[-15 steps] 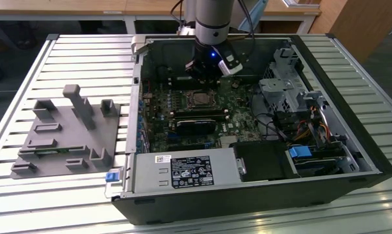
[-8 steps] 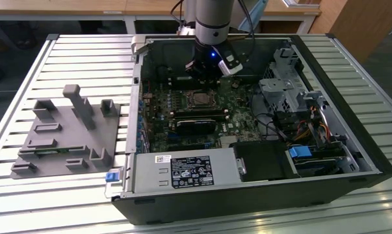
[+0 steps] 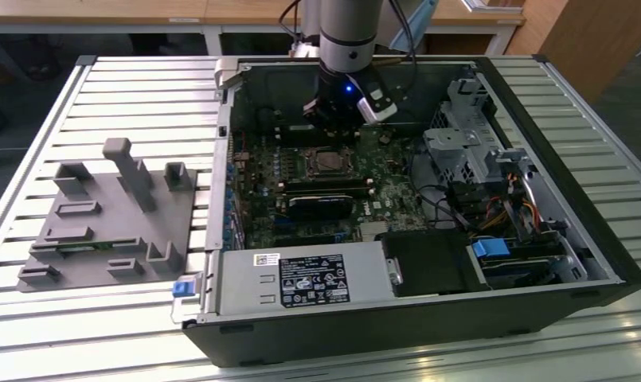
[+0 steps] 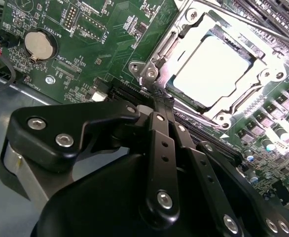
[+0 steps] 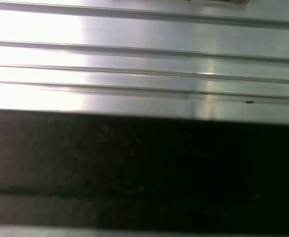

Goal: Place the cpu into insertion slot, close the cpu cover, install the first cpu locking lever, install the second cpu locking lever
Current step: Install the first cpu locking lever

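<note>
The cpu, a flat silver square, lies in the insertion slot on the green motherboard. The cpu cover, a silvery frame, lies flat around it. A thin metal lever rod runs along the socket's far side. My gripper hangs low inside the case, just behind the socket in the exterior view. Its black fingers are pressed together. Their tips meet at the socket's corner by a screw post. I cannot tell whether they pinch anything there.
The open black computer case lies on a slatted metal table. A grey plastic fixture stands at the exterior view's left. Memory slots, a black card, cables and a drive cage crowd the board around the socket.
</note>
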`<state>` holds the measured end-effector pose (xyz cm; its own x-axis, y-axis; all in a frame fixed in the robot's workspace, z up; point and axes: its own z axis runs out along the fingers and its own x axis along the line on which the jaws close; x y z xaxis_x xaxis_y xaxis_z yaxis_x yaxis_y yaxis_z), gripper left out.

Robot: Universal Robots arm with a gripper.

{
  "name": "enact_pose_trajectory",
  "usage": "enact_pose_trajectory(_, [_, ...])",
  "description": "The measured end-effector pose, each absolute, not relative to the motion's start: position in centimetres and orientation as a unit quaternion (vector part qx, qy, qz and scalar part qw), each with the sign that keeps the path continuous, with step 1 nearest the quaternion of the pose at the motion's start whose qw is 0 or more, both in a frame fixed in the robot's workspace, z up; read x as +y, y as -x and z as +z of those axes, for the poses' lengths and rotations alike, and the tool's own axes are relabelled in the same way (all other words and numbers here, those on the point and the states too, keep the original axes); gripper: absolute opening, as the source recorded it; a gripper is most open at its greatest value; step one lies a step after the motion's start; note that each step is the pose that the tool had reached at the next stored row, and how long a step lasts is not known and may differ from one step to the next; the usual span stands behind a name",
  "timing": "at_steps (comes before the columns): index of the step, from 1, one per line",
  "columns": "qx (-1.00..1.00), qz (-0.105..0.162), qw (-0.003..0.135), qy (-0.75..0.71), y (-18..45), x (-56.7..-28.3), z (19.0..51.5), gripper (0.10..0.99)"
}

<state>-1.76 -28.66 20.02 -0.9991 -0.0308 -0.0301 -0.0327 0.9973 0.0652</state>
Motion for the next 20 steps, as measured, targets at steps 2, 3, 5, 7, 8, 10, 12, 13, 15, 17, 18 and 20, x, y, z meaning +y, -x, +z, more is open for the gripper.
enact_pose_trajectory(2, [0.999,0.031,0.014,0.016,1.74,-28.66,19.97,0.106])
enact_pose_trajectory(3, [0.999,0.031,0.014,0.016,1.74,-28.66,19.96,0.106])
enact_pose_trajectory(5, [0.999,0.028,0.014,0.016,1.74,-28.66,19.93,0.106])
enact_pose_trajectory(7, [0.999,0.027,0.014,0.016,1.73,-28.67,19.92,0.106])
enact_pose_trajectory(8, [0.999,0.027,0.014,0.016,1.73,-28.66,19.92,0.106])
enact_pose_trajectory(10, [0.999,0.027,0.014,0.015,1.73,-28.66,19.92,0.106])
enact_pose_trajectory(12, [0.999,0.026,0.014,0.015,1.73,-28.66,19.89,0.106])
enact_pose_trajectory(13, [0.999,0.025,0.014,0.015,1.73,-28.66,19.87,0.106])
enact_pose_trajectory(15, [0.999,0.024,0.014,0.015,1.73,-28.66,19.84,0.106])
enact_pose_trajectory(17, [1.000,0.023,0.014,0.015,1.73,-28.66,19.83,0.106])
enact_pose_trajectory(18, [1.000,0.023,0.014,0.015,1.73,-28.66,19.83,0.106])
enact_pose_trajectory(20, [1.000,0.023,0.014,0.015,1.73,-28.66,19.83,0.106])
